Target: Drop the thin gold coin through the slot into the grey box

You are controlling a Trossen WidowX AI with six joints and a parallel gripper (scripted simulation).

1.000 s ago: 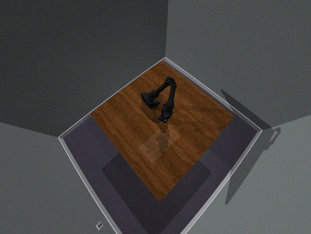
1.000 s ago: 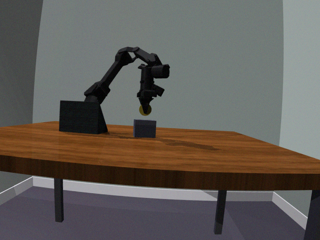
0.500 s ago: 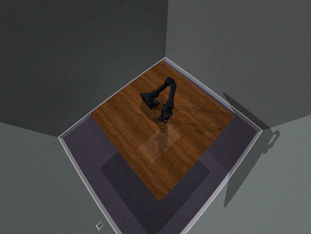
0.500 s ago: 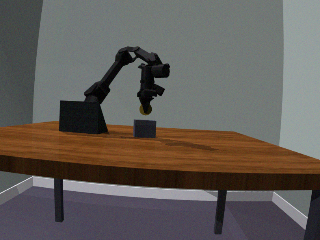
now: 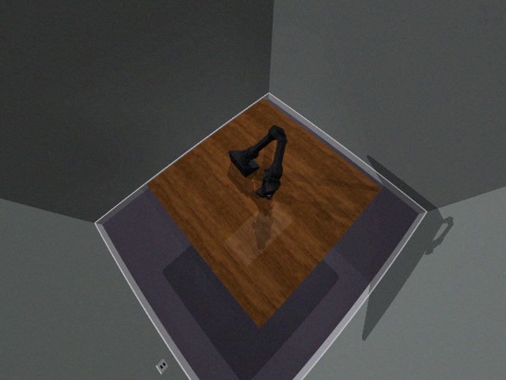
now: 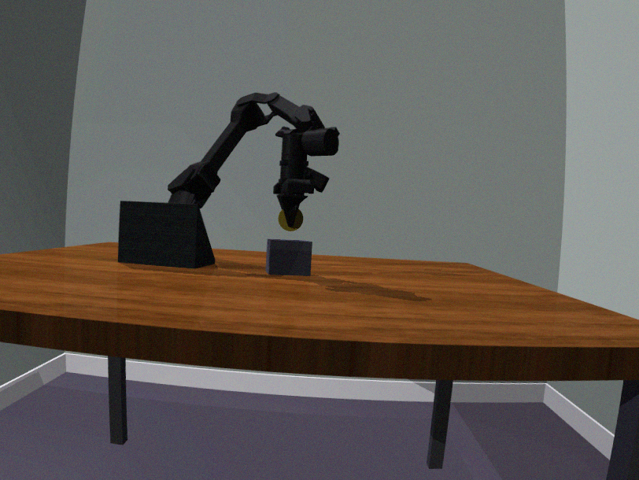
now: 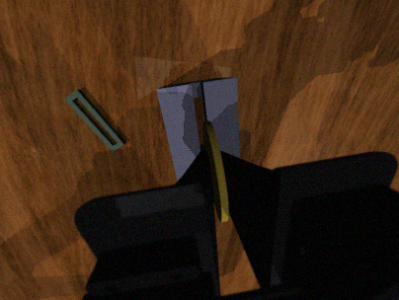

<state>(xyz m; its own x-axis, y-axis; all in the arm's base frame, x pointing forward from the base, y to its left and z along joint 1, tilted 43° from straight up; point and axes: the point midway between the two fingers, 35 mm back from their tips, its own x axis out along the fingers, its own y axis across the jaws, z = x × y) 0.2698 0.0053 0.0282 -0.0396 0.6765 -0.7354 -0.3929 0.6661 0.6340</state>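
The end effector [image 6: 290,219] is pinching the coin [image 7: 216,173] on edge, hanging just above the box [image 6: 289,256] and lining up with its slot [image 7: 199,115]; the holder [image 7: 95,119] is lying apart on the table [image 6: 361,309].

Top view looks steeply down from afar, exterior sideways at table [image 6: 361,309] height, wrist close downward; all share it.

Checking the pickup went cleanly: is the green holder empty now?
Empty. The wrist view shows the holder bare on the table, while the coin sits between the fingers.
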